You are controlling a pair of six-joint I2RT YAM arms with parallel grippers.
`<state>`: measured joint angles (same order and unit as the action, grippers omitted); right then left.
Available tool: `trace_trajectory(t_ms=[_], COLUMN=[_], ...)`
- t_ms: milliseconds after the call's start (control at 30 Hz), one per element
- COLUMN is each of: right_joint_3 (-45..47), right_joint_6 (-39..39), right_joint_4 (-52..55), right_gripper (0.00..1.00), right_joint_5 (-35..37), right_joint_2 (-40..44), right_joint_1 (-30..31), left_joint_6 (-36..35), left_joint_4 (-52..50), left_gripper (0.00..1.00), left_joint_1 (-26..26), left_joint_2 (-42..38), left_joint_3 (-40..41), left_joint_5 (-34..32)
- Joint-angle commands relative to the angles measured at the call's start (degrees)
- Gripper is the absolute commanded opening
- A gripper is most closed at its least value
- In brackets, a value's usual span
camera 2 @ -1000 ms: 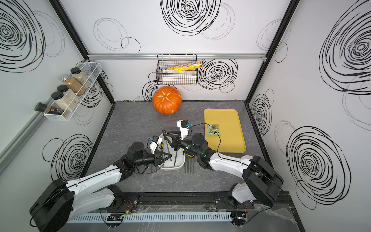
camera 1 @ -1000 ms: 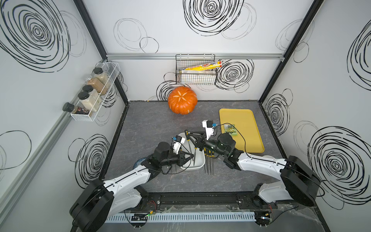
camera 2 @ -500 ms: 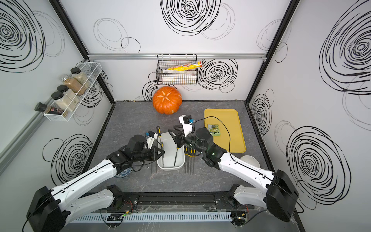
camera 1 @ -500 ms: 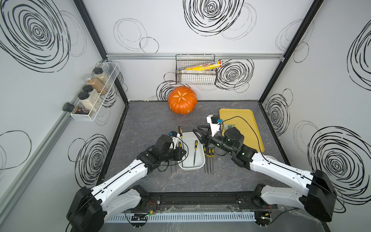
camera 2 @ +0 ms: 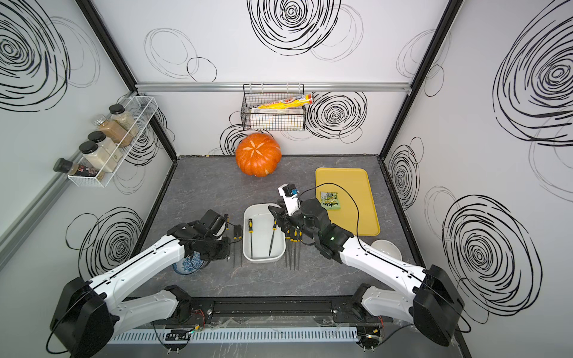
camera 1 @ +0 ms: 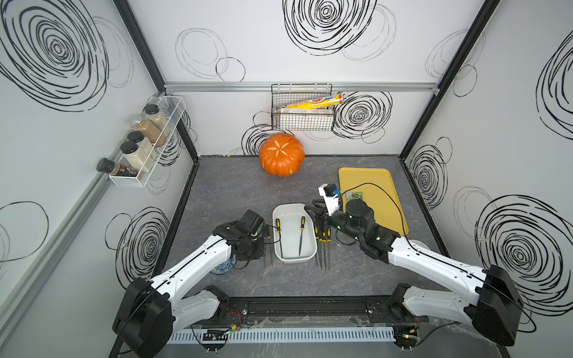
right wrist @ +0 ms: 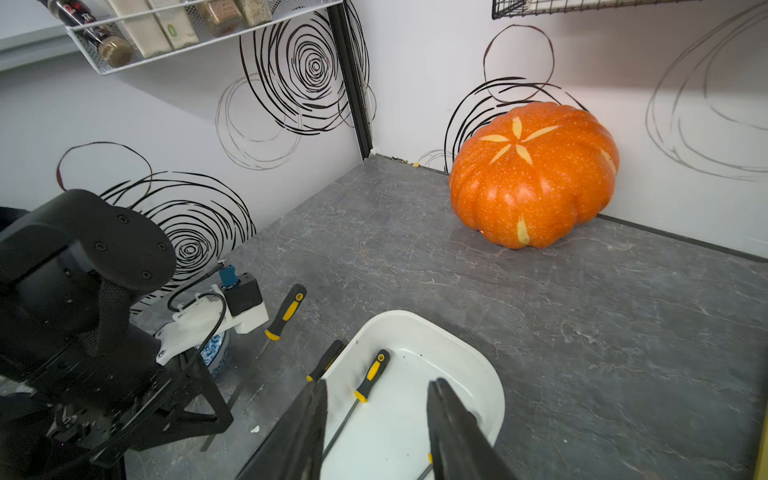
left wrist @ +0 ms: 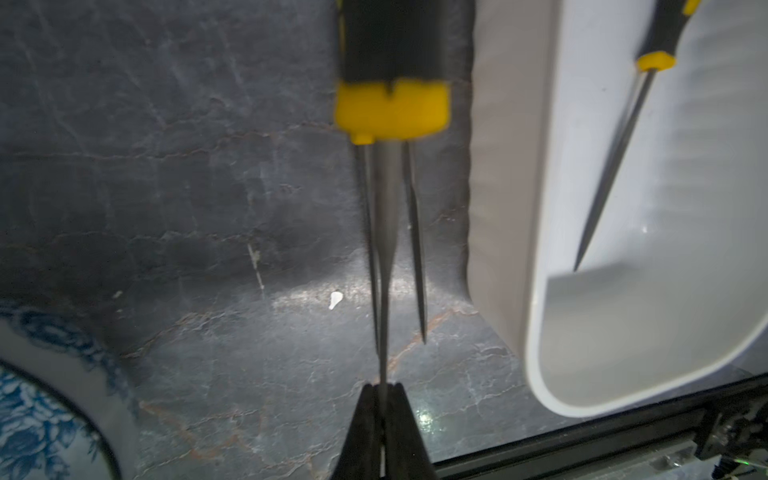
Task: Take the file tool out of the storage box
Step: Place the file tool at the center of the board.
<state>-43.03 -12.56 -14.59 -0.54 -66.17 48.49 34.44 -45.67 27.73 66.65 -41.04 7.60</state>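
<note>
- The left gripper (left wrist: 382, 390) is pinched tight on the thin steel tip of a black-and-yellow-handled file (left wrist: 385, 232). The tool reaches out sideways from its fingertips. The wall of the white rounded plastic storage box (left wrist: 540, 291) runs just beside it, so this file is outside the box.
- Directly beneath the held tool, two more files (left wrist: 415, 249) lie on the grey stone-look tabletop (left wrist: 166, 208). From where I stand, this one only needs setting down.
- Doing that well means lowering until the handle rests before letting go. A grip at the tip gives little say over the heavy handle end, and a drop could send it rolling.
- The right gripper (right wrist: 376, 407) hangs over the box with its jaws partly apart and nothing between them.
- Two files are left inside. The nearer file (camera 1: 301, 238) has its handle just below those fingertips, and the farther file (camera 1: 279, 240) lies across the box towards the left arm.
- For the next pick I'd have it straddle the nearer handle crosswise, close firmly, and rise clear of the rim before swinging aside.
</note>
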Motion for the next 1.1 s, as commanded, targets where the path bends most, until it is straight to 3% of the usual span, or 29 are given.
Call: trace_trajectory(t_ms=[0,400,1067], right_joint_3=[0.03,-0.12,-1.53], right_joint_6=[1.31,1.17,1.66], right_joint_4=[0.79,0.94,1.49], right_gripper=[0.44,0.45,0.45], right_joint_5=[1.07,0.64,0.01], right_joint_2=[-0.39,-1.58,-6.02], right_joint_1=[-0.33,-0.40,-0.40], left_joint_6=[-2.66,-8.71,-10.39], left_joint_4=[-3.40,-2.23,0.16], left_gripper=[0.00,0.00,0.02], left_joint_1=[-2.47,-5.23,-5.20], left_joint_2=[3.78,17.06,25.02], left_joint_3=[0.46,-0.96,-3.50], left_joint_5=[-1.70,3.13,5.94])
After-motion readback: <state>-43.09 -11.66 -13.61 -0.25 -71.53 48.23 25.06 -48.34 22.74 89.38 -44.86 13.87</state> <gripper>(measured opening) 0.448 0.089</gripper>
